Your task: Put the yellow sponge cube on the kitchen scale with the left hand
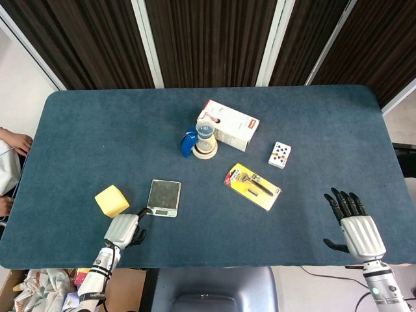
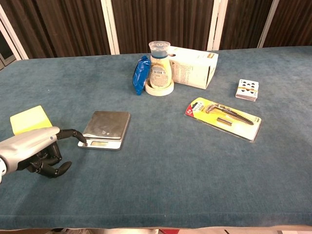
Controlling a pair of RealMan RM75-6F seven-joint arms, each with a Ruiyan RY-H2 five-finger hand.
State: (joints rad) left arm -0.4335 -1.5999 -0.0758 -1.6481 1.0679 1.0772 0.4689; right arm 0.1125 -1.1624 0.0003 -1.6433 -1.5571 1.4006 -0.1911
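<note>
Head view: left hand (image 1: 123, 230) sits low at the near table edge, between the yellow sponge cube (image 1: 112, 200) and the kitchen scale (image 1: 164, 197), palm down, one finger reaching toward the scale's near left corner, the others curled under; it holds nothing. The cube lies on the blue table (image 1: 97, 130) just left of the scale, apart from it and not on it. Right hand (image 1: 354, 227) hovers at the near right edge, fingers spread wide and pointing away, empty. Further back: a white box (image 1: 229, 125) with a jar (image 1: 206, 138) and a blue packet (image 1: 188, 143) touching in front of it, a card deck (image 1: 279, 155), a yellow blister pack (image 1: 253, 186). Chest view: left hand (image 2: 34, 151) enters from the left, forefinger tip just beside the scale (image 2: 105, 128) front corner; contact cannot be told. Remaining fingers are folded beneath the palm. The cube (image 2: 30, 119) shows partly behind the hand. Right hand is outside this view; the head view alone shows it, while the scale's front display strip shows in both
</note>
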